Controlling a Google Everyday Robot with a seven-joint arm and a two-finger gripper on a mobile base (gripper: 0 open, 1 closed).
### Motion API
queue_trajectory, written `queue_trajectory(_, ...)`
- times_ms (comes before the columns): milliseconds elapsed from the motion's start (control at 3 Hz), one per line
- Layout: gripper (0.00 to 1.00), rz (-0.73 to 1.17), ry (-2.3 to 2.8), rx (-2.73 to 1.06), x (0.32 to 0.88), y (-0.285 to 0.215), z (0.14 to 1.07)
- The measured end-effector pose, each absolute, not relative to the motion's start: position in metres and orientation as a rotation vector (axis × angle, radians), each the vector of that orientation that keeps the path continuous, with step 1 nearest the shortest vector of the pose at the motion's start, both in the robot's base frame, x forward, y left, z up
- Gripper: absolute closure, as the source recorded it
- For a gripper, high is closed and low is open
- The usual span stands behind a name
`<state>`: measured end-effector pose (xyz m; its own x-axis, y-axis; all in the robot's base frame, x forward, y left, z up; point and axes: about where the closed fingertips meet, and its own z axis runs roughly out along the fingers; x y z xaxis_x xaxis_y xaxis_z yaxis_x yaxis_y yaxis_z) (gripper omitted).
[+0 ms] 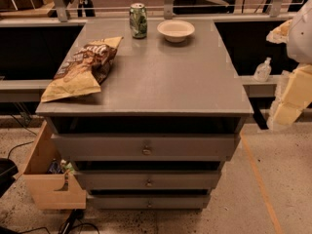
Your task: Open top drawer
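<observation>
Your grey cabinet top (pixel 161 77) carries, at its back edge, a green-and-white patterned can (pixel 138 20) and a plain white bowl (pixel 175 30); on its left side, a tan chip bag (pixel 80 69) printed dark brown. Below it the top drawer (pixel 97 147) is flat grey, its knob (pixel 146 151) dull metal. Off its right edge hangs the pale cream gripper (pixel 285 113); below its left corner, a cardboard box (pixel 48 184).

The top drawer (pixel 190 147) is the widest of the grey fronts, a flat, level panel just under the near edge of the worktop (pixel 161 77), with a small round metal knob (pixel 146 151) at its centre. A dark band runs between its upper edge and the worktop. The end effector (pixel 285 112) hangs at the right, well apart from it.
</observation>
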<state>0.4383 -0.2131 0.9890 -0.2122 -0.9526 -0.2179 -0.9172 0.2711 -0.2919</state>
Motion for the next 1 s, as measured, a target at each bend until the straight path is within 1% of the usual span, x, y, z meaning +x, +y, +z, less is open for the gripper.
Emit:
queue_trajectory(333,0.00,-0.140,2.197,-1.701,0.438,-0.213,0.989)
queue_trajectory(667,0.00,-0.139,2.134,-1.741,0.427,-0.216,0.978)
queue_trajectory(1000,0.00,-0.126,2.042,-1.840,0.396,-0.218,0.941)
